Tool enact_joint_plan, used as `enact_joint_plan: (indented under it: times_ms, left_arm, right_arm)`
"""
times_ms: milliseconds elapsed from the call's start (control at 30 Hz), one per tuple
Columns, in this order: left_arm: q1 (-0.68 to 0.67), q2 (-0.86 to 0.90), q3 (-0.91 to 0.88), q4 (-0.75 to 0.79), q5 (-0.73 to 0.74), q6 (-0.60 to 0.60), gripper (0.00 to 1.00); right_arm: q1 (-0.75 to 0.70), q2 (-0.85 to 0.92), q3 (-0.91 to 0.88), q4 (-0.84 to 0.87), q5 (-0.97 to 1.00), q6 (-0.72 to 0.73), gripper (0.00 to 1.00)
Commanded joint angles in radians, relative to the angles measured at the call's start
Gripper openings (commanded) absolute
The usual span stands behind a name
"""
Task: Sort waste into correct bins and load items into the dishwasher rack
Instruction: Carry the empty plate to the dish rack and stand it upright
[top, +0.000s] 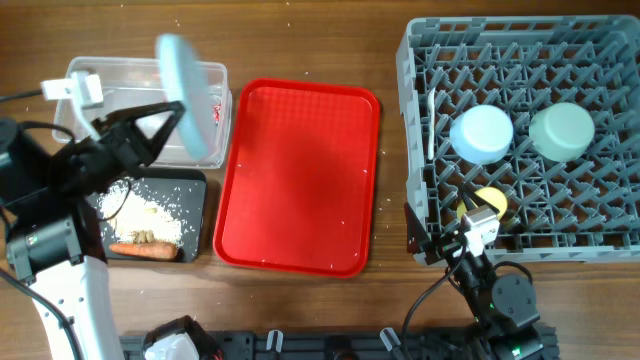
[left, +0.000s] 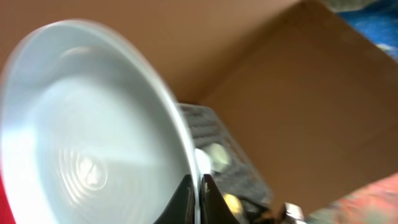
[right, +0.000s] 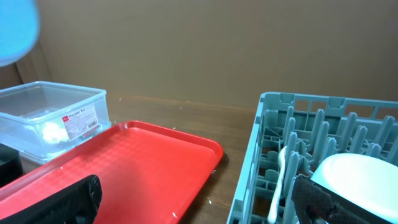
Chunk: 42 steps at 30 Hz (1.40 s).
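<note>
The sorting is looking nearly finished, and the loading is down to its last piece. The left gripper is pinching the rim of the light blue plate, carrying it on edge in the air over the right end of the clear tub and well apart from the dishwasher rack. The plate's face is showing bare, so it is probably scraped and waiting only to be carried across the red tray and stood between the pegs. In the rack, the light blue bowl and the pale green bowl are sitting upside down side by side, the yellow-green cup is lying near the front wall, and the white spoon is standing along the left edge. The black tray is holding the crumbly scraps and the carrot. Something white is lying inside the tub, perhaps the tissue; the plastic is blurring it too much to be sure. The right gripper is hanging spread wide and empty by the rack's near corner.
</note>
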Motion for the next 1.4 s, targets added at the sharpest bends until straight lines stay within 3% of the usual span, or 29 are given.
enact_joint_plan:
  times_ms: [0,67,233,300,433,633,800,1000,1067,1100,1133,1167,1200,1367]
  left_arm:
    - [-0.422,0.149,0.007,0.388,-0.309,-0.431,0.04]
    - [-0.548,0.242,0.006,0.526,-0.412,-0.560,0.04]
    - [-0.779,0.508,0.007,1.070,-0.556,-0.917,0.04]
    - [-0.829,0.592,0.008,1.168,-0.618,-1.030,0.04]
    - [-0.908,0.712,0.023,1.202,-0.705,-1.153,0.04]
    - [-0.993,0.746,0.066,1.205,-0.818,-1.149,0.04]
    - [-1.029,0.752,0.093,1.050,-0.920,-1.149,0.04]
    - [-1.040,0.825,0.093,1.046,-0.935,-1.149,0.04]
    - [-1.039,0.845,0.093,1.046,-0.935,-1.148,0.13]
    - [-1.037,0.848,0.093,1.041,-0.935,-1.134,0.24]
    - [-1.036,0.848,0.093,1.042,-0.937,-1.074,0.35]
    - [-1.033,0.848,0.093,1.042,-0.939,-1.015,0.59]
    - [-1.031,0.848,0.093,1.042,-0.938,-0.989,0.68]
    - [-1.020,0.848,0.093,1.036,-0.921,-0.901,0.89]
  right_arm:
    - [-0.004,-0.007,-0.002,0.005,-0.008,0.014,1.00]
    - [-0.004,-0.007,-0.002,0.005,-0.008,0.014,1.00]
    - [-0.004,-0.007,-0.002,0.005,-0.009,0.014,1.00]
    - [-0.004,-0.007,-0.002,0.005,-0.008,0.014,1.00]
    - [-0.004,-0.007,-0.002,0.005,-0.009,0.014,1.00]
    - [-0.004,-0.007,-0.002,0.005,-0.008,0.014,1.00]
    - [-0.004,-0.007,-0.002,0.005,-0.009,0.014,1.00]
    - [-0.004,-0.007,-0.002,0.005,-0.008,0.014,1.00]
    - [-0.004,-0.007,-0.002,0.005,-0.008,0.014,1.00]
    - [-0.004,-0.007,-0.002,0.005,-0.008,0.014,1.00]
    - [-0.004,-0.007,-0.002,0.005,-0.009,0.014,1.00]
    - [-0.004,-0.007,-0.002,0.005,-0.008,0.014,1.00]
    - [-0.004,-0.007,-0.002,0.005,-0.009,0.013,1.00]
    - [-0.004,-0.007,-0.002,0.005,-0.009,0.014,1.00]
